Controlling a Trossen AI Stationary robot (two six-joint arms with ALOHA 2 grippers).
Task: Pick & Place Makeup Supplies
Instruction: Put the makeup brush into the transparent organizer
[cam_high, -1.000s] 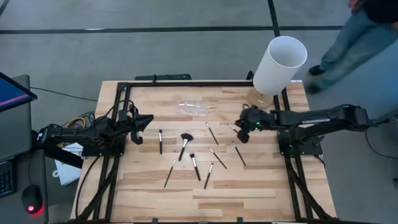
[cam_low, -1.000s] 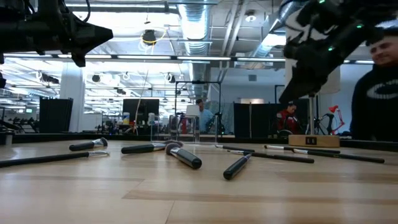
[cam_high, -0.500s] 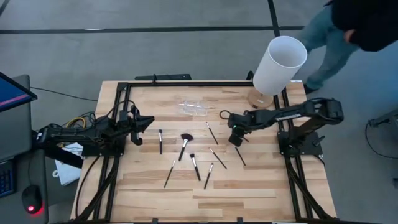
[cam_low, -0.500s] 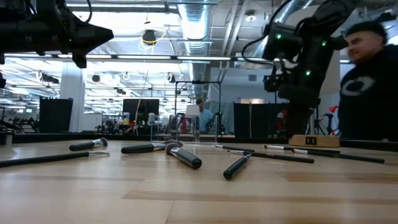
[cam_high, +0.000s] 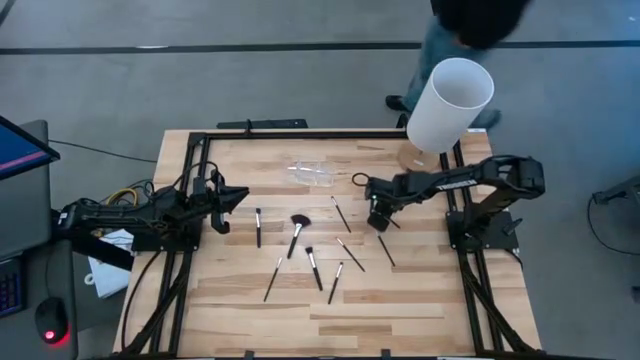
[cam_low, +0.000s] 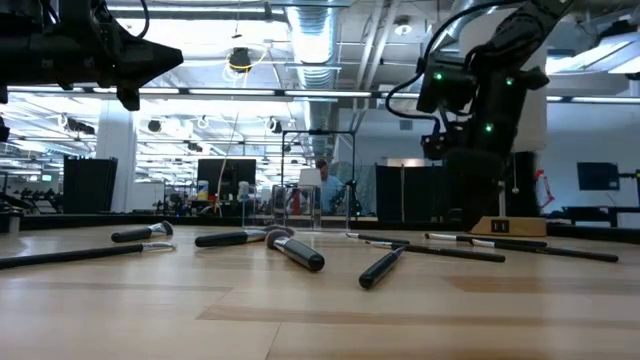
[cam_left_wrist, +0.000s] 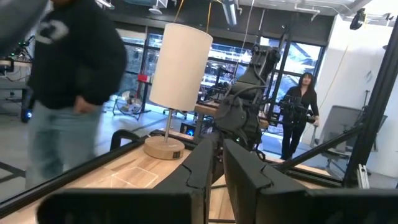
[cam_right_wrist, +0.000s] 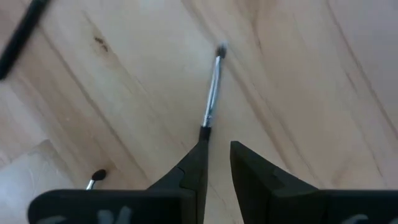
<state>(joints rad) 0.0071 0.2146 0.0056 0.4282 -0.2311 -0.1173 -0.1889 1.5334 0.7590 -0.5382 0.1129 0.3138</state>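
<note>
Left of the fluffy brush (cam_high: 296, 230), at the table's (cam_high: 400, 310) left edge, the left gripper (cam_high: 243, 193) hangs above the wood, clenched on nothing, with bare boards between it and the first brush (cam_high: 258, 227). That one lies with its long axis running far to near. The fluffy brush lies mid-table, with its dark head toward the far edge and its handle slanting nearward and a little left. Nearer than it, three brushes (cam_high: 313, 268) lie fanned on steep diagonals. Beyond them bare wood runs to the near edge. Farther than the fluffy brush stands the holder (cam_high: 322, 174), upright.

Right of the fluffy brush, two slim brushes (cam_high: 341, 214) slant from far-left to near-right, well apart from each other. Further right, the right gripper (cam_high: 380, 222) is low at the table, over the far end of another brush (cam_high: 386, 250) on the same slant. Its wrist view shows a thin brush (cam_right_wrist: 211, 93) pointing away, its handle end at one finger. Whether the claw grasps it, I cannot tell. Far right of the fluffy brush, at the far corner, stands the cylinder (cam_high: 450, 105). A person (cam_high: 470, 25) is beyond that edge.
</note>
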